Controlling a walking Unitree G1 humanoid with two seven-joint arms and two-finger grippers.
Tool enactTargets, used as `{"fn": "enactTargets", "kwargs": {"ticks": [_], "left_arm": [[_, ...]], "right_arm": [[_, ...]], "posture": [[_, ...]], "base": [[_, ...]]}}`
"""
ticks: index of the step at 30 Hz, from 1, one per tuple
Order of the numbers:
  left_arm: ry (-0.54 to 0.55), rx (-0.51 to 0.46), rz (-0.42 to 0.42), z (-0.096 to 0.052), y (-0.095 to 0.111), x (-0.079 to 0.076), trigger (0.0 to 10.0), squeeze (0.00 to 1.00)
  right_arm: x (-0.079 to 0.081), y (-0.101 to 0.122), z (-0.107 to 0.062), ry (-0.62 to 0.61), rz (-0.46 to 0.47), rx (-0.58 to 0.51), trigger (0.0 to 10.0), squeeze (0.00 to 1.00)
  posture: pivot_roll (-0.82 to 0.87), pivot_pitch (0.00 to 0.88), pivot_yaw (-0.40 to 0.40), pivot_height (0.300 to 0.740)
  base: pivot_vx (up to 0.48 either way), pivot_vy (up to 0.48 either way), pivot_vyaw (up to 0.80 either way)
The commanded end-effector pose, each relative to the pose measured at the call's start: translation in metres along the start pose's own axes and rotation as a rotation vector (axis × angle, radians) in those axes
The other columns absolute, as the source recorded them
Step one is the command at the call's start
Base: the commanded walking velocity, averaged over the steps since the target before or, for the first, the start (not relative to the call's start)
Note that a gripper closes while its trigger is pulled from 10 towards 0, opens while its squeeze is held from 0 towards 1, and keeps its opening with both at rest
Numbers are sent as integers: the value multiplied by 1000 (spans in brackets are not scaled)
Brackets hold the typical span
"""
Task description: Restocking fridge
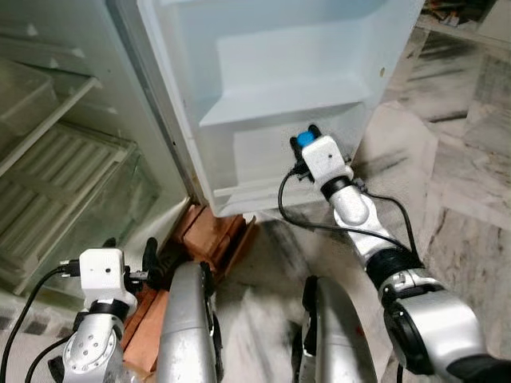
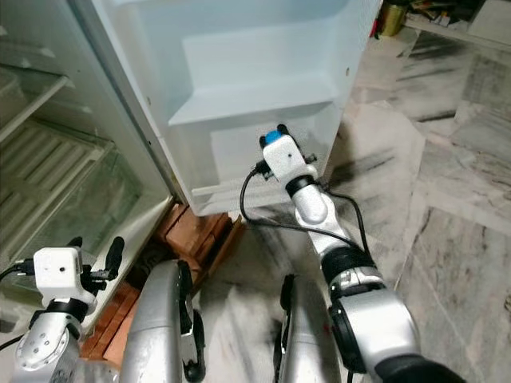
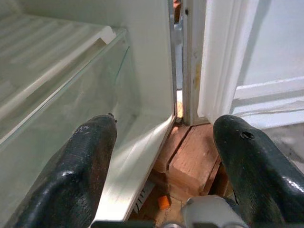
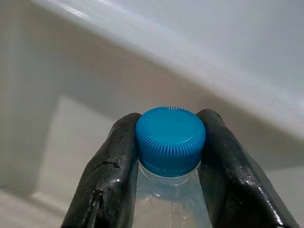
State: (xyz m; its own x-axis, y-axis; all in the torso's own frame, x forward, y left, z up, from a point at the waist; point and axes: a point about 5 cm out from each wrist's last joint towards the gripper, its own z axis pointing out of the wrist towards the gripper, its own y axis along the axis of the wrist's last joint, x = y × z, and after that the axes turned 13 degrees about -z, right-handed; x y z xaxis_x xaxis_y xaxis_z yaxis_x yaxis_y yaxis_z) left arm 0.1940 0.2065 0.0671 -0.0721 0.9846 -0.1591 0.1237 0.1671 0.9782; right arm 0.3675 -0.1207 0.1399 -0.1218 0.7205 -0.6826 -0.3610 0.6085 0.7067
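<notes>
1. Fridge (image 1: 80, 144) standing open, raised on wooden blocks (image 1: 211, 235) off the marble floor (image 1: 463, 183). White wire shelves (image 1: 48, 171) and a clear drawer (image 3: 71, 118) inside, with nothing visible on or in them.
2. Fridge door (image 1: 279, 64) swung wide toward the robot, likely so its racks can be loaded from the front. Upper door shelf (image 1: 279, 108) bare; lowest door rack (image 1: 255, 191) holding nothing visible as yet.
3. Right end effector (image 4: 171, 142) reached out to the lower part of the door, just above the lowest rack. Fingers closed on either side of the neck of a clear bottle (image 4: 168, 204), gripped high under the cap, probably to keep it upright while lowering it into the rack.
4. Left end effector (image 3: 164, 137) held low near the fridge's bottom corner, beside the blocks. Fingers spread wide, gripping nothing, seemingly waiting.
5. Blue cap (image 4: 171, 140) ribbed and screwed on, so no spill expected.
</notes>
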Motion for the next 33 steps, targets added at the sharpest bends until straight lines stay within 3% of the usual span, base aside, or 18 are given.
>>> {"fn": "enactTargets", "kwargs": {"ticks": [1,6,13,21,33], "left_arm": [[8,15,18,-5,1,3,10000,0],[2,26,30,-6,2,4,10000,0],[8,33,46,-10,6,8,10000,0],[14,38,56,-12,6,9,10000,0],[-4,47,62,-7,6,6,10000,0]], "right_arm": [[-7,9,7,-29,-54,-44,10000,0],[-14,-2,10,-65,-64,49,10000,0],[-4,-4,10,-25,-146,80,10000,0],[-1,-20,1,-49,-39,189,10000,0],[-23,-53,-15,-172,139,402,10000,0]], "posture": [[237,219,43,567],[254,232,55,567],[281,239,58,567],[290,239,60,567],[280,232,68,567]], "base": [[0,0,0],[0,0,0],[0,0,0],[0,0,0],[0,0,0]]}}
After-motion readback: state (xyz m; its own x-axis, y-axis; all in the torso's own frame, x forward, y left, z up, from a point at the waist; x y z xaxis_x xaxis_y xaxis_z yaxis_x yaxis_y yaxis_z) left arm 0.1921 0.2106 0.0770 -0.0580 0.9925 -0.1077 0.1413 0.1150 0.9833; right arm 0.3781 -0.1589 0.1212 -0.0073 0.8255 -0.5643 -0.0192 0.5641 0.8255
